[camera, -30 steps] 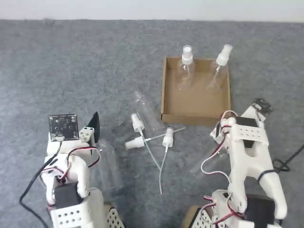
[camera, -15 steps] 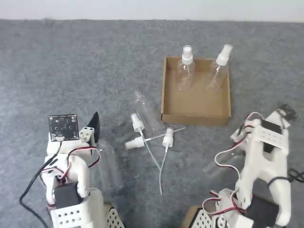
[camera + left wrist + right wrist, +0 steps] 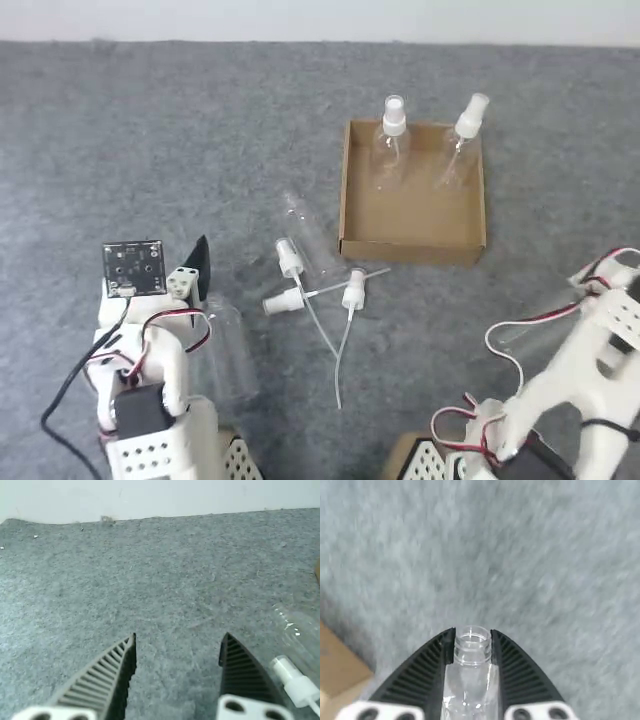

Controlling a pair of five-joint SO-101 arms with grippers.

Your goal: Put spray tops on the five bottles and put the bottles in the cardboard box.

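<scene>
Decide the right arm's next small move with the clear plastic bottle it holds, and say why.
Probably turn it upright to stand on the grey carpet out at the right, away from the three loose white spray tops: the right gripper is shut on the clear plastic bottle, whose neck is bare, so it needs a top first.

Standing against the cardboard box's [image 3: 412,247] far wall: one topped bottle [image 3: 389,150], left of a second topped bottle [image 3: 458,158]. Lying just left of the box: bare bottle [image 3: 305,230], three spray tops [image 3: 290,258] clustering before it. Lying just right of the left arm [image 3: 140,365]: another bottle [image 3: 228,355]. Sitting between the right gripper's [image 3: 472,631] fingers, near right: fifth bottle [image 3: 471,680].
</scene>
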